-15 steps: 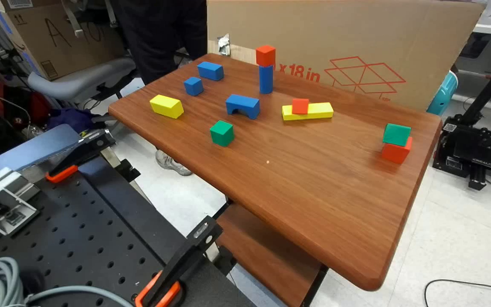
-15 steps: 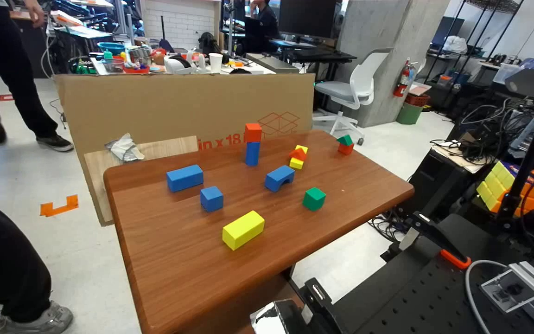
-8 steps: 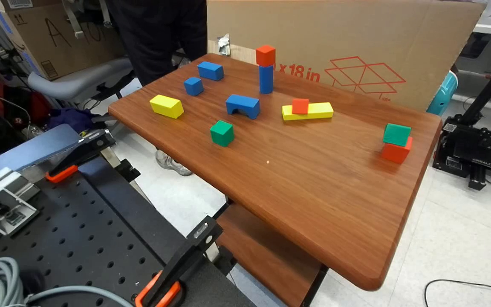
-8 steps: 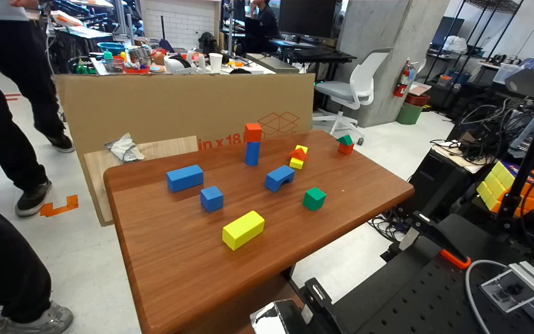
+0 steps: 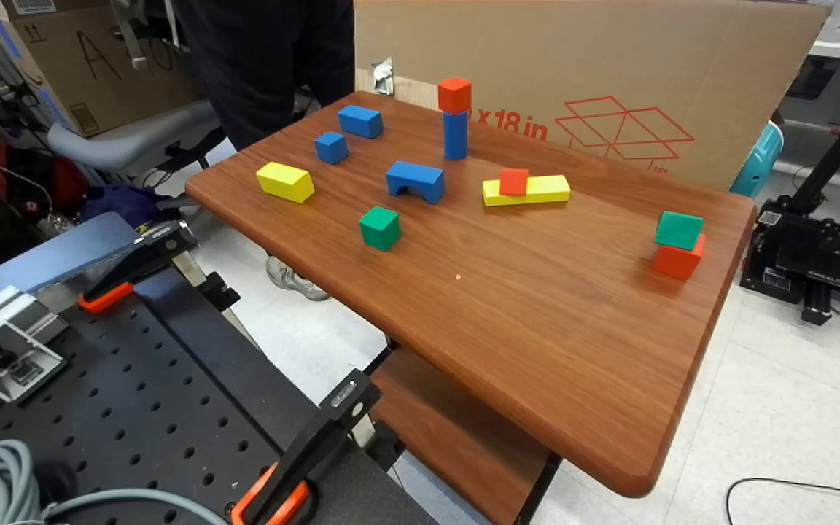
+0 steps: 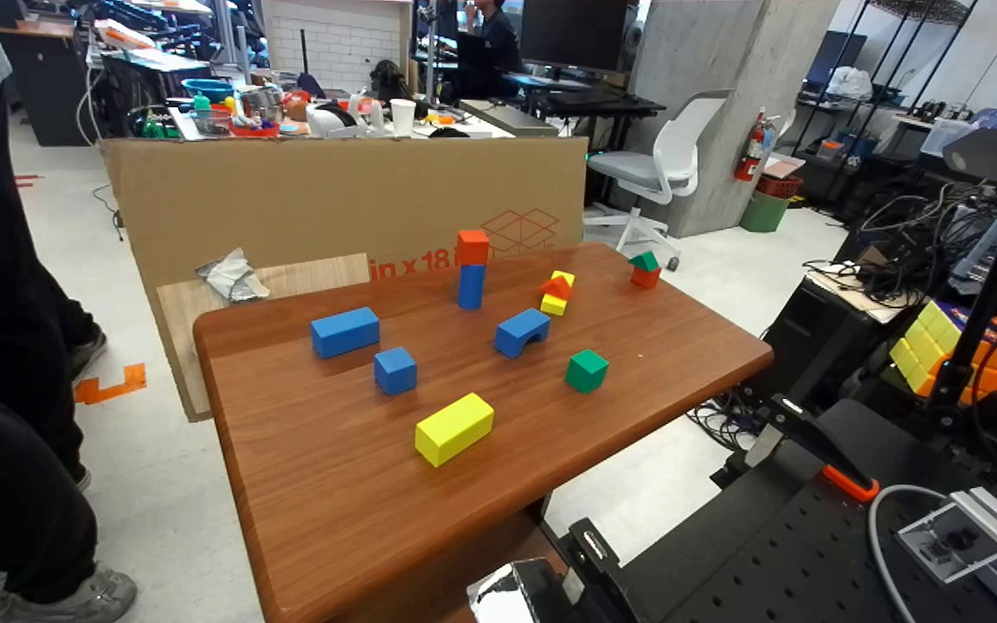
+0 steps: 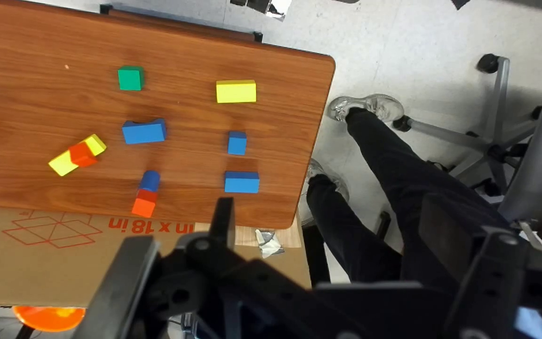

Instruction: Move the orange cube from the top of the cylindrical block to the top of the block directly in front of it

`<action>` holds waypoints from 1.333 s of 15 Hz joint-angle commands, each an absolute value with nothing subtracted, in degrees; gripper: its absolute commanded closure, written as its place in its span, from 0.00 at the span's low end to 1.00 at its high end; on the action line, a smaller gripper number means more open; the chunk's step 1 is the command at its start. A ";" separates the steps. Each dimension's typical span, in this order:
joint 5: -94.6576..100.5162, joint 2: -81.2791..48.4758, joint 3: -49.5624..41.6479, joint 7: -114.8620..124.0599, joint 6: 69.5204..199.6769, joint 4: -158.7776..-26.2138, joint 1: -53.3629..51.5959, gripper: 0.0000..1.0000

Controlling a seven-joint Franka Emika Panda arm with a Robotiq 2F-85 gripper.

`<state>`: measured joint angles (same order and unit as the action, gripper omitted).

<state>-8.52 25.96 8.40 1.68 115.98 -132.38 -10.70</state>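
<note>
The small red-orange cube (image 5: 455, 96), apparently painted wood, rests on top of the upright blue cylinder (image 5: 456, 137), of like material, in both exterior views. Directly in front of that pair, towards the black perforated board (image 5: 165, 401), stands the low blue bridge-shaped block (image 5: 415, 179), also wood-like, arched underneath and flat on top; it is the likely goal, with nothing on it. The smooth green cube (image 5: 380, 228) lies farther forward, and to one side a long yellow block (image 5: 551, 189) carries a red-orange triangular prism (image 6: 556, 288). The brown wood-grain counter (image 5: 537, 313) bears all these blocks. In the wrist view the black, hard-surfaced claw (image 7: 333, 223) has its fingers spread well apart and grips nothing; neither exterior view shows it, so it is evidently not at the pair. The step in hand is judged to be the approach, with grasp, carry and placing all to do. The next move seems to call for bringing the claw over the red-orange cube, fingers beside two opposite faces, tips clear of the cylinder, then closing evenly, since a sideways nudge could topple both. A straight lift should precede any move forward.
</note>
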 commanded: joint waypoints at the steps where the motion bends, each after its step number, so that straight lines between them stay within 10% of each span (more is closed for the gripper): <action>1: -8.69 23.65 9.12 2.61 117.77 -131.06 -10.44 0.00; 20: -0.62 -6.42 6.11 11.52 131.50 -114.83 -5.89 0.00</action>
